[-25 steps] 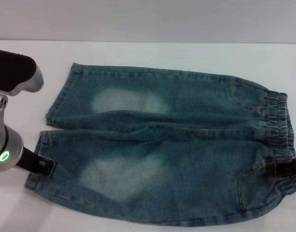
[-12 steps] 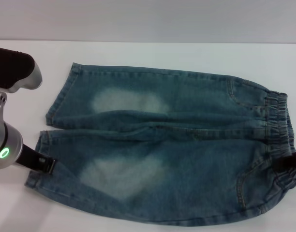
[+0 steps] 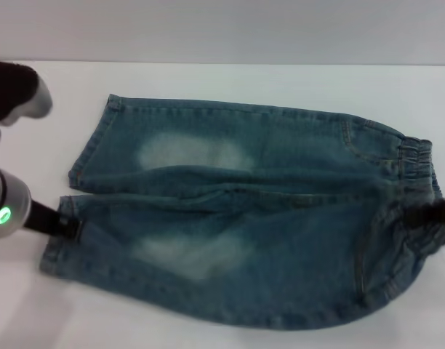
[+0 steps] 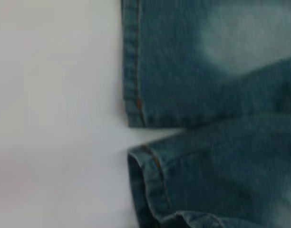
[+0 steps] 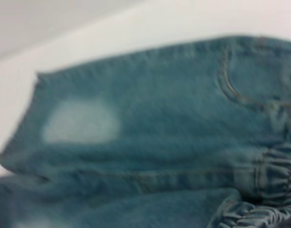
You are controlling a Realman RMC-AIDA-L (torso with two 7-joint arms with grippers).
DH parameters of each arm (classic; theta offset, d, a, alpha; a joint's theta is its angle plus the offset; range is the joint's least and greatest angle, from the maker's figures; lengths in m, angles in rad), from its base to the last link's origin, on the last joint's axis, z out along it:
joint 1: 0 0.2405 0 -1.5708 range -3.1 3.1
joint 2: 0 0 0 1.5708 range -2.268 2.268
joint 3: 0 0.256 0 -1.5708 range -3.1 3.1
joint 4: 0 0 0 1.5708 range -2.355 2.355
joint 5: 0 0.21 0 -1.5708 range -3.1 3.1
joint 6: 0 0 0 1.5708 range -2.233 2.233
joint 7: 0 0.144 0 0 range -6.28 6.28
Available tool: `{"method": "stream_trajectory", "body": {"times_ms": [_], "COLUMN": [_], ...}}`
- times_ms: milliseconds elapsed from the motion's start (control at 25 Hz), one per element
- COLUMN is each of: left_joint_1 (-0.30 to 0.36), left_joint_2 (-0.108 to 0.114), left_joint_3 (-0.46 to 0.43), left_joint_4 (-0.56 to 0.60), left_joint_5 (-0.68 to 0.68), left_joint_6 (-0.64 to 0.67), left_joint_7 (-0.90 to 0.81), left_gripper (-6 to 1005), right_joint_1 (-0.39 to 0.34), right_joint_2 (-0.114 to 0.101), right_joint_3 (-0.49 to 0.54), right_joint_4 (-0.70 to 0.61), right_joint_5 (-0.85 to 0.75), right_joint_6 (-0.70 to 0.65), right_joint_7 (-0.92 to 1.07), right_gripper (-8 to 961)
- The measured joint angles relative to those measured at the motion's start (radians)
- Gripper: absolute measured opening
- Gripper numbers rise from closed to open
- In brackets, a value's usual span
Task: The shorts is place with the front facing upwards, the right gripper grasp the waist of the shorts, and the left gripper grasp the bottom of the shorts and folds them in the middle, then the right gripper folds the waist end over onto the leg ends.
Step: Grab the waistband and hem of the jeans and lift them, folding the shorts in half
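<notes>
White bench carries our shorts [image 3: 244, 218] flat near its front edge, left gripper [image 3: 62, 225] closed on the hem [image 3: 59, 243], right gripper [image 3: 437, 213] closed on the waist [image 3: 419, 211]; we should lift both evenly, keeping denim taut.

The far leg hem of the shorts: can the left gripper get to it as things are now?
Probably yes. The left gripper sits at the near leg hem, and the far leg hem lies just beyond it on the table, with nothing on or before it.
</notes>
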Motion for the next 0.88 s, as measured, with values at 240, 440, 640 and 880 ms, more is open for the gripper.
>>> {"method": "stream_trajectory", "body": {"times_ms": [240, 440, 640, 880], "left_joint_1": [0.053, 0.081, 0.089, 0.074], "left_joint_2": [0.0, -0.001, -0.001, 0.0], "left_joint_3": [-0.045, -0.078, -0.098, -0.124], "left_joint_4": [-0.003, 0.029, 0.068, 0.145], "left_joint_5": [-0.003, -0.015, -0.034, -0.086], "left_joint_6": [0.172, 0.33, 0.45, 0.566], "left_joint_7": [-0.004, -0.009, -0.011, 0.002], "left_gripper": [66, 68, 69, 72], "right_joint_1": [0.023, 0.093, 0.121, 0.125], "right_joint_2": [0.002, 0.0, -0.001, -0.001], "right_joint_3": [0.148, 0.337, 0.488, 0.547], "right_joint_4": [-0.208, -0.491, -0.648, -0.721], "right_joint_5": [0.279, 0.436, 0.535, 0.612], "right_joint_6": [-0.051, -0.065, -0.052, -0.058], "right_joint_7": [-0.15, -0.335, -0.465, -0.533], "right_gripper": [28, 40, 51, 65]}}
